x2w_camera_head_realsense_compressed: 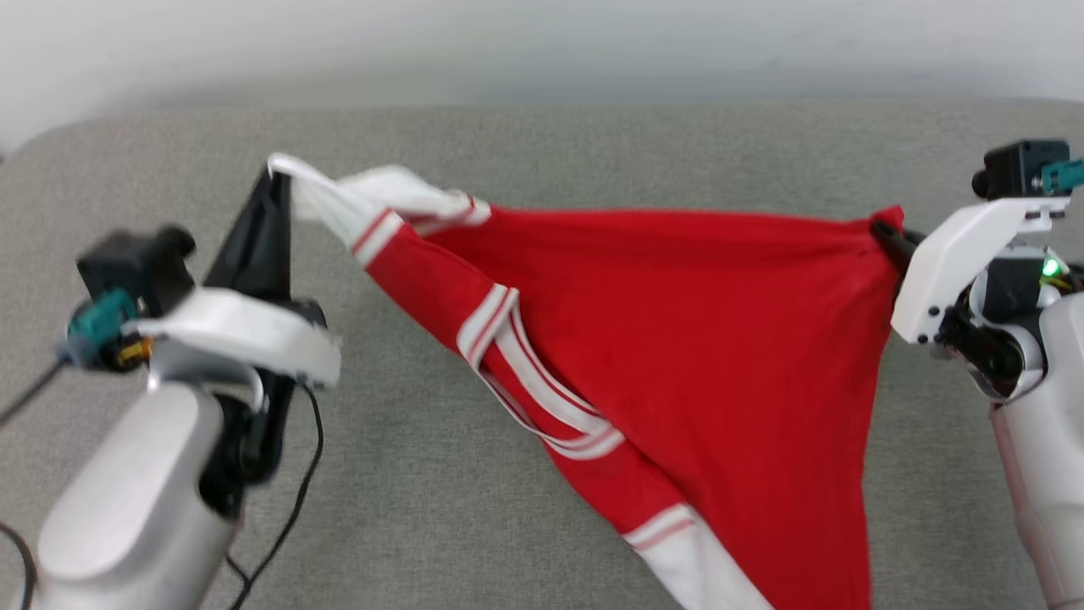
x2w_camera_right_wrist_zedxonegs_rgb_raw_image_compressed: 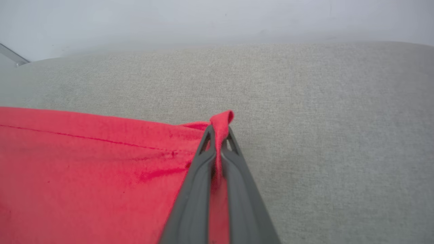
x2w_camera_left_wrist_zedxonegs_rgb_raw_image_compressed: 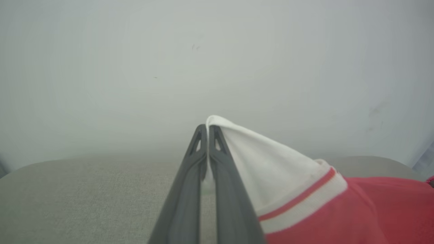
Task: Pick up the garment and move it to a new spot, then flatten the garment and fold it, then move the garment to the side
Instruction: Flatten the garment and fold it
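Stretching between two grippers, one red jersey T-shirt with white sleeves [x2w_camera_head_realsense_compressed: 720, 339]: left gripper [x2w_camera_head_realsense_compressed: 275, 175] pinches a sleeve [x2w_camera_left_wrist_zedxonegs_rgb_raw_image_compressed: 271, 159], right gripper [x2w_camera_head_realsense_compressed: 882, 229] a red corner [x2w_camera_right_wrist_zedxonegs_rgb_raw_image_compressed: 222, 119] (both clamped).

A bare indoor workspace, likely a lab, is indicated: a grey fabric-covered surface [x2w_camera_head_realsense_compressed: 423, 474] is backed by a plain white wall [x2w_camera_head_realsense_compressed: 542, 42].

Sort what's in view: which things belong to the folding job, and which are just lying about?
Job: shirt; left end effector; right end effector, both shut on it.
Lying about: black cable; grey surface beneath.
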Controlling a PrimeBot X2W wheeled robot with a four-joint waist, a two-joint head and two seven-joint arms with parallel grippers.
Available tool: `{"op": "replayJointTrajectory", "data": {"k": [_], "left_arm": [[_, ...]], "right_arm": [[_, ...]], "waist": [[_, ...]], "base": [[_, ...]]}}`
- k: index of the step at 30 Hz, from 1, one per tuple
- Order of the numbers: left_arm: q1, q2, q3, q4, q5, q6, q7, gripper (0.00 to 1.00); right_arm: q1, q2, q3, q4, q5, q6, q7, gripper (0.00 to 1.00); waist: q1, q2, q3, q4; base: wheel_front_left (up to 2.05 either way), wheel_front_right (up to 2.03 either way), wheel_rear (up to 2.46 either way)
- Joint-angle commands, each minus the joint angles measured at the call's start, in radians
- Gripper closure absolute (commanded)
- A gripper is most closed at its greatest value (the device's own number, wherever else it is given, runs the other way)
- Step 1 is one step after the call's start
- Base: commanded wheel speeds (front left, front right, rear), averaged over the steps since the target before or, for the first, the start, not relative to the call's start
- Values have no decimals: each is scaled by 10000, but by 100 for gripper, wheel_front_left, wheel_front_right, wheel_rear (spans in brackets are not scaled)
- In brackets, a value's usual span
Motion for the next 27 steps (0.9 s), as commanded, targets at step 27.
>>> {"op": "replayJointTrajectory", "data": {"k": [27], "left_arm": [[-10646,-917,195,6218,1224,-2073,-701,100]], "right_arm": [[-7081,-209,-1533,1678,-2202,-12,-2678,100]], "waist": [[-1,0,2765,-535]], "base": [[0,0,0]]}}
